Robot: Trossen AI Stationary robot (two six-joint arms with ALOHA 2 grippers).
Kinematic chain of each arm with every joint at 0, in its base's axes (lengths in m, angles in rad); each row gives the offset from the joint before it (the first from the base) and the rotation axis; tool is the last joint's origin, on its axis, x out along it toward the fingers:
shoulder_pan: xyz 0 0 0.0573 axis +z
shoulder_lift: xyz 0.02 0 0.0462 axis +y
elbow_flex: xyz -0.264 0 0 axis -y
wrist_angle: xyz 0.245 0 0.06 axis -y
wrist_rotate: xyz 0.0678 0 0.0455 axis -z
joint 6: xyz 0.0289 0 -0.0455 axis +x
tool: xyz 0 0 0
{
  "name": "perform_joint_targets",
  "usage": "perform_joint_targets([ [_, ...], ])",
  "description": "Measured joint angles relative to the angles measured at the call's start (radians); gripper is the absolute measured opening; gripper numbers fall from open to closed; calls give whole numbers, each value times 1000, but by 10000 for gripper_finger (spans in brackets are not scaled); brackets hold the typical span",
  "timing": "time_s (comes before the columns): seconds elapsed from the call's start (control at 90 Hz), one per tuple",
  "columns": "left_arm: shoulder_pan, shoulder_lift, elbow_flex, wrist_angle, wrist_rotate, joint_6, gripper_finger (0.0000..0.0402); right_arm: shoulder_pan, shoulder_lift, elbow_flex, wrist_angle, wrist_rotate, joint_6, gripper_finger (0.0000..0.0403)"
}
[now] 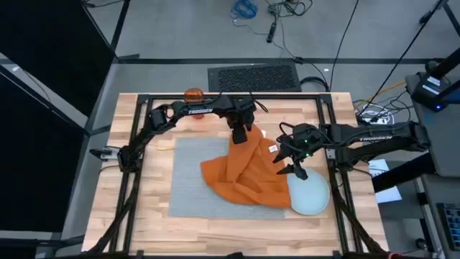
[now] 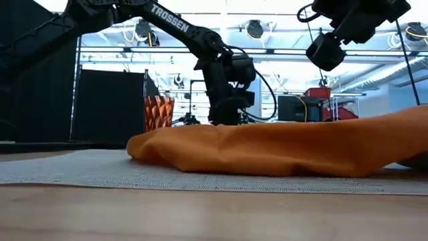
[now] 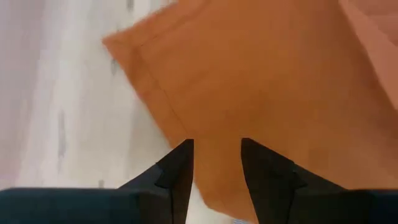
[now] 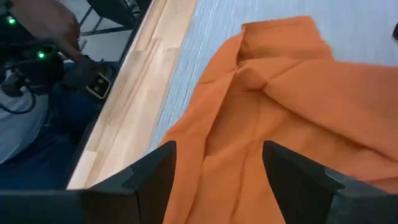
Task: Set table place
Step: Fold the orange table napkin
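Placemat [image 1: 188, 183], grey woven rectangle, lay flat mid-table [image 1: 122, 180], long axis running left-right, w/ bare planks open along its left and near edges. Orange napkin [image 1: 248, 173], soft and rumpled, was draped over the mat's right half, spilling onto a pale round plate [image 1: 314, 196] at the right. Left gripper [image 1: 240, 134] was just above the napkin's far part, jaws apart, holding nothing. Right gripper [image 1: 291, 164] hovered above the napkin by the plate, jaws released. Faceted orange cup [image 1: 194, 96] stood at the far edge.
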Motion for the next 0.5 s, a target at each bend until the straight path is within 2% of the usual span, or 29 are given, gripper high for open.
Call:
perform_joint_targets([
  [0.244,11,0,0,-122,-1,29,118,41,-1,0,-5,1,49,226],
  [0.5,14,0,0,-86,4,-9,118,41,-1,0,-5,3,49,226],
])
